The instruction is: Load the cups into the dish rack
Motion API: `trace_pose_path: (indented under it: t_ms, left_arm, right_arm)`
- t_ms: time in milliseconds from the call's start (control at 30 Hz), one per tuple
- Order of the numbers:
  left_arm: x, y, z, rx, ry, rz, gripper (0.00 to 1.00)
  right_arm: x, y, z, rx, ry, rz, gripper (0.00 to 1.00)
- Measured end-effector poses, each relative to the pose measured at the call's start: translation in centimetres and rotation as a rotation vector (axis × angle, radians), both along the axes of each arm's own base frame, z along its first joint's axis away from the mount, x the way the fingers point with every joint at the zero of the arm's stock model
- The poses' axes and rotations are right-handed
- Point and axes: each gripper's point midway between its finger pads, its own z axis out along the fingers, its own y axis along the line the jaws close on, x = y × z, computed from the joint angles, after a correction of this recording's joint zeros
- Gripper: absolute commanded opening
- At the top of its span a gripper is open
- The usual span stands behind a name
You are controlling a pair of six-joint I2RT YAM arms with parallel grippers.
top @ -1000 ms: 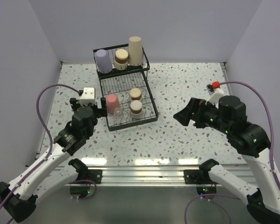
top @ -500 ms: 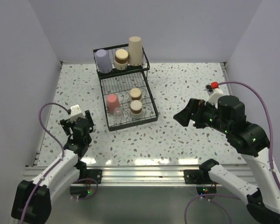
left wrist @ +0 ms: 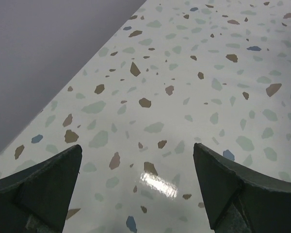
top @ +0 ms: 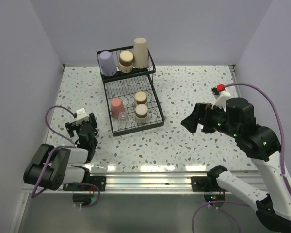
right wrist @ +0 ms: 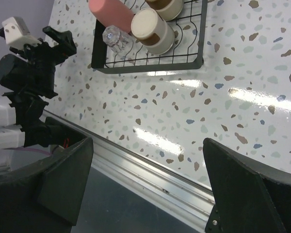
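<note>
The black wire dish rack stands at the back middle of the table. Its upper basket holds a lavender cup, a tan cup and a tall beige cup. Its lower tray holds a red-pink cup, a clear glass and two tan cups. My left gripper is open and empty, low over the table left of the rack. My right gripper is open and empty, raised right of the rack. The right wrist view shows the lower tray, the red-pink cup and the glass.
The speckled tabletop meets the grey left wall close to my left gripper. An aluminium rail runs along the table's near edge. My left arm is folded at the near left corner.
My left arm has pulled back from the rack's lower tray to the near left and folded down. The right arm has barely moved.
</note>
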Motion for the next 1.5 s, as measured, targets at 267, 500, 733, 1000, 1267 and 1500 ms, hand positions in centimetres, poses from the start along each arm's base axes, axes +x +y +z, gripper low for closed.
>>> trace_pose_path:
  t_ms: [267, 500, 733, 1000, 1267, 1500]
  left_arm:
    - [3.1, 1.3, 2.7, -0.059, -0.141, 0.057, 1.0]
    - [3.5, -0.3, 1.7, -0.056, -0.129, -0.083, 1.0]
    - [4.4, -2.4, -0.7, -0.026, -0.036, -0.229, 1.0]
    - [4.5, -2.7, -0.5, -0.023, -0.043, -0.244, 1.0]
    - [4.5, -2.7, -0.5, -0.024, -0.043, -0.248, 1.0]
    - [4.5, -2.7, -0.5, -0.024, -0.043, -0.249, 1.0]
  right_arm:
    - [0.3, 0.1, -0.6, -0.022, 0.017, 0.007, 0.98]
    - [0.5, 0.2, -1.2, -0.026, 0.027, 0.008, 0.98]
    - [0.9, 0.7, -1.7, -0.015, 0.036, 0.011, 0.98]
    - [0.9, 1.6, -0.7, 0.048, 0.008, 0.032, 0.98]
    - [0.7, 2.3, -0.9, 0.107, -0.006, 0.046, 0.98]
    - [2.7, 3.9, -0.2, 0.134, -0.04, 0.077, 0.98]
